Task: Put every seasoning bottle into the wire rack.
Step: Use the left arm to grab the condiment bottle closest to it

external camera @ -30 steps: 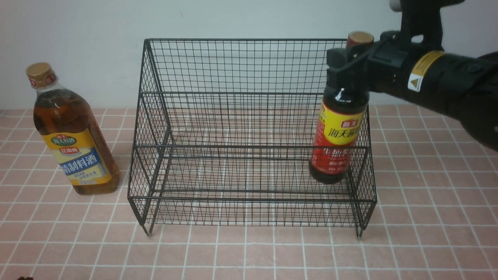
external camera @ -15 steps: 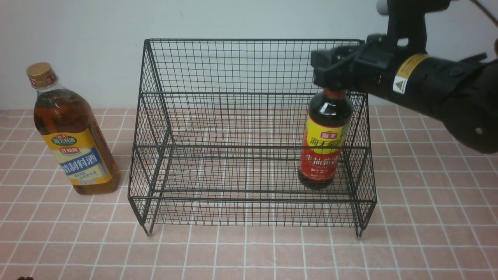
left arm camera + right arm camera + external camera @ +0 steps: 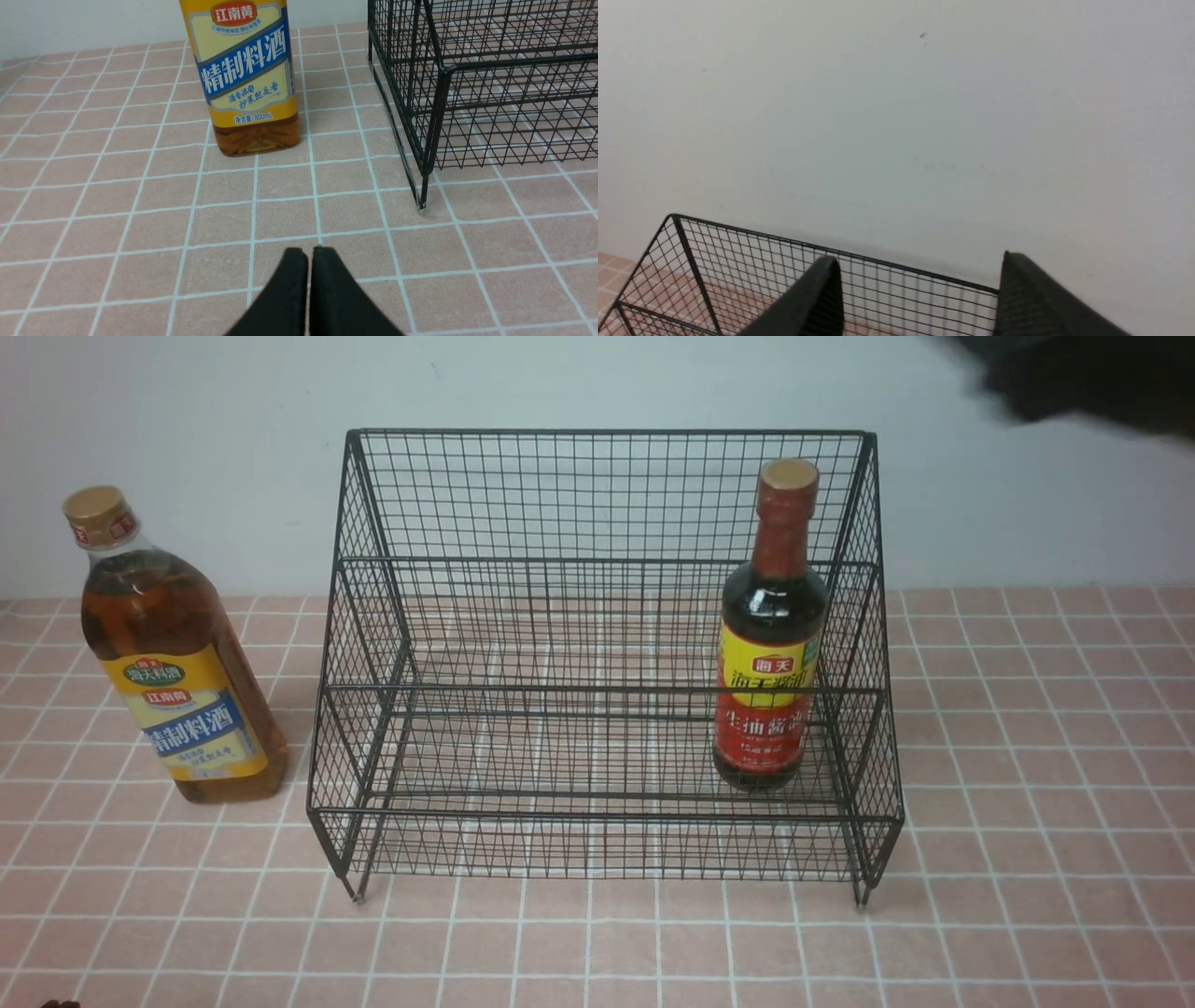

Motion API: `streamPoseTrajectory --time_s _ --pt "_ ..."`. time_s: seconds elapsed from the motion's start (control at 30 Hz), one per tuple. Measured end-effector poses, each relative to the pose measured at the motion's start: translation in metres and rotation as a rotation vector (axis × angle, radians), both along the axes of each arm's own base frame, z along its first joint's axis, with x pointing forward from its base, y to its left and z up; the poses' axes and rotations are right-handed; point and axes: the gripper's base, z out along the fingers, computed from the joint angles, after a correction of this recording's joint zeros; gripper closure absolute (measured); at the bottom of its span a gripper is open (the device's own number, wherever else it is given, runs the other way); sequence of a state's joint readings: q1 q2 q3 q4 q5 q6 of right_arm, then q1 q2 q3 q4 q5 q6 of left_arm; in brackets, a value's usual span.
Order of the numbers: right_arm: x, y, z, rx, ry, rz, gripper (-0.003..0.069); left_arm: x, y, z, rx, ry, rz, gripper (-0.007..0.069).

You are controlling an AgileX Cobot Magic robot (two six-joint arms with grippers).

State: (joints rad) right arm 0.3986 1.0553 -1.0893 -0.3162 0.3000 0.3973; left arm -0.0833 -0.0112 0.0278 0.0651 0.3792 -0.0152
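Observation:
The dark soy-sauce bottle (image 3: 770,644) with its red-yellow label stands upright by itself on the lower tier of the black wire rack (image 3: 597,434), near the rack's right side. The broad amber bottle (image 3: 173,663) with the yellow-blue label (image 3: 243,60) stands on the tiles left of the rack (image 3: 444,74). My right gripper (image 3: 920,261) is open and empty, high above the rack's back edge (image 3: 831,252); in the front view only a dark blur of that arm (image 3: 1083,378) shows at the top right. My left gripper (image 3: 309,252) is shut and empty, low over the tiles in front of the amber bottle.
A pale wall (image 3: 597,383) runs close behind the rack and bottles. The surface is pink tile with white grout (image 3: 597,943). The rack's near left foot (image 3: 422,205) stands to the right of the amber bottle.
My right gripper let go of the soy-sauce bottle, which now stands in the rack, and the arm rose up and back to the right, out of most of the front view. Left arm unmoved.

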Motion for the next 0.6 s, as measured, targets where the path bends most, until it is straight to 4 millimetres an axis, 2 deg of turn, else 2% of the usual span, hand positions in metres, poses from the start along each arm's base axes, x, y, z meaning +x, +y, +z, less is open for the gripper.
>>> streamPoseTrajectory --time_s 0.03,0.1,0.13,0.17,0.2,0.23,0.33,0.37,0.4,0.43,0.5,0.6 --pt "-0.024 -0.013 0.010 -0.014 0.004 -0.030 0.0368 0.000 0.000 0.000 0.000 0.000 0.000 0.0631" --pt "-0.058 -0.031 0.018 -0.026 0.007 -0.068 0.0505 0.000 0.000 0.000 0.000 0.000 0.000 0.0631" --pt "-0.061 -0.033 0.019 -0.026 0.007 -0.072 0.0505 0.000 0.000 0.000 0.000 0.000 0.000 0.0631" --pt "-0.095 -0.050 0.017 -0.029 0.002 -0.104 0.0610 0.000 0.000 0.000 0.000 0.000 0.000 0.0631" --pt "-0.098 -0.052 0.015 -0.033 0.006 -0.110 0.0616 0.000 0.000 0.000 0.000 0.000 0.000 0.0631" --pt "-0.117 -0.061 0.008 -0.020 -0.002 -0.124 0.0643 0.000 0.000 0.000 0.000 0.000 0.000 0.0631" --pt "-0.149 -0.077 -0.012 0.032 -0.045 -0.145 0.0664 0.000 0.000 0.000 0.000 0.000 0.000 0.0631" --pt "-0.165 -0.084 -0.029 0.084 -0.076 -0.153 0.0669 0.000 0.000 0.000 0.000 0.000 0.000 0.0631" --pt "-0.171 -0.087 -0.030 0.094 -0.098 -0.154 0.0670 0.000 0.000 0.000 0.000 0.000 0.000 0.0631" --pt "-0.184 -0.093 -0.044 0.154 -0.135 -0.157 0.0671 0.000 0.000 0.000 0.000 0.000 0.000 0.0631" --pt "-0.195 -0.099 -0.060 0.221 -0.159 -0.165 0.0670 0.000 0.000 0.000 0.000 0.000 0.000 0.0631" --pt "-0.202 -0.102 -0.072 0.263 -0.177 -0.166 0.0670 0.000 0.000 0.000 0.000 0.000 0.000 0.0631"
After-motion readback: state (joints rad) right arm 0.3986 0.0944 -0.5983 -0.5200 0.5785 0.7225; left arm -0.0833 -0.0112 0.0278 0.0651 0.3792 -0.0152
